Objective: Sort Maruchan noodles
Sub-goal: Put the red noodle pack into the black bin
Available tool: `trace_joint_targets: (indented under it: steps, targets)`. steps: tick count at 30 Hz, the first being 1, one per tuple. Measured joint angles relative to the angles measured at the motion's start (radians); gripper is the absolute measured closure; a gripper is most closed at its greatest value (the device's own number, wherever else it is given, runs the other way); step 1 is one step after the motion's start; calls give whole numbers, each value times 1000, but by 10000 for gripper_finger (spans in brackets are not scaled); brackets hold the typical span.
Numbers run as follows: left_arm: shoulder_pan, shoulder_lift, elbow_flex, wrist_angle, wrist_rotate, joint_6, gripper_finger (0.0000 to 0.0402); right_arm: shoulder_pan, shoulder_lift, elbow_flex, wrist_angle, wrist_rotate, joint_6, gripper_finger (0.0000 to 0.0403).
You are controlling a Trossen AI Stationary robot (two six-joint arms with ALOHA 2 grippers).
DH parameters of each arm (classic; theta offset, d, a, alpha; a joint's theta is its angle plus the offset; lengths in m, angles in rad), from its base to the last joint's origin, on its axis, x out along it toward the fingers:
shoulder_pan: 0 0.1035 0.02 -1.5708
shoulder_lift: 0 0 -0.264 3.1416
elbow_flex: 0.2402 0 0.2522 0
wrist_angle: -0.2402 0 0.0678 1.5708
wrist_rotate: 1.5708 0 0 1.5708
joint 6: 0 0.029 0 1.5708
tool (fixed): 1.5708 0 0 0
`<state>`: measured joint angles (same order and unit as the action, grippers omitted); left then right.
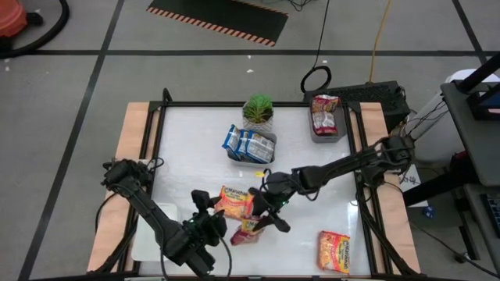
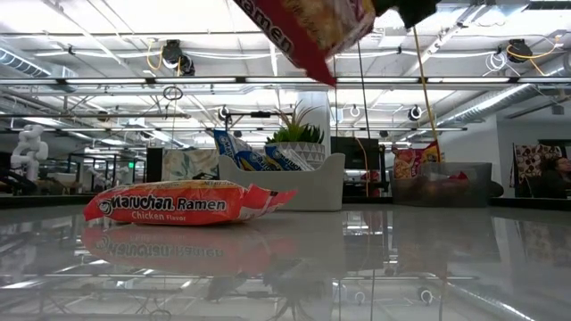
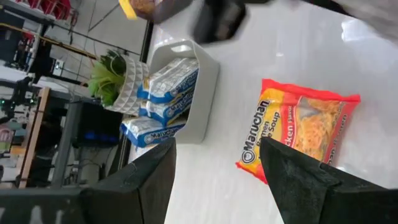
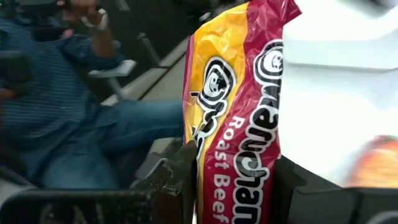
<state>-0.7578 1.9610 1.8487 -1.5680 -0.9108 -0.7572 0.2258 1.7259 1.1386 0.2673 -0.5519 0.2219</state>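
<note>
My right gripper (image 1: 264, 217) (image 4: 233, 183) is shut on a pink-red and yellow Maruchan packet (image 4: 239, 106) (image 2: 308, 31), held high above the table's near middle. An orange chicken packet (image 1: 234, 201) (image 3: 298, 127) (image 2: 178, 203) lies flat on the table just beside it. My left gripper (image 1: 205, 212) (image 3: 217, 152) hovers open, near and left of the orange packet, touching nothing. Blue-white packets stand in a grey tray (image 1: 251, 146) (image 3: 202, 81) at the far middle. Red packets fill a grey tray (image 1: 326, 117) at the far right. Another orange-red packet (image 1: 334, 250) lies at the near right. My right gripper pinches one end of the pink-red packet (image 4: 231, 186) between its two fingers (image 4: 180, 174), and the rest of the packet reaches out past the fingertips. The packet is lifted clear of the table and hangs tilted (image 2: 312, 53).
A small potted plant (image 1: 258, 109) stands behind the tray of blue packets. A white tray (image 1: 152, 230) lies at the near left under my left arm. A seated person (image 4: 62, 99) shows beyond the table. Bare tabletop lies between the trays and the near right packet.
</note>
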Motion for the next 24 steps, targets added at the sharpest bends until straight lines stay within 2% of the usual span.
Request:
trace_joint_targets:
  steps: [5,9,12,14,18,24]
  targets:
    - [-6,-1,-32,77,-6,-12,165,-20,-142,0,-165,160,-97,296]
    - [-3,-1,-53,253,-10,116,165,-22,-281,-8,-338,403,-146,295]
    - [-5,-1,-85,387,-4,223,165,-24,-393,-54,-403,529,-174,295]
    - [-4,-1,-106,440,3,269,165,-35,-474,-96,-418,571,-182,295]
    - [6,-1,-143,466,16,278,165,-78,-653,-222,-401,584,-183,294]
    - [41,-1,-158,504,19,261,165,-193,-929,-514,-216,586,-218,294]
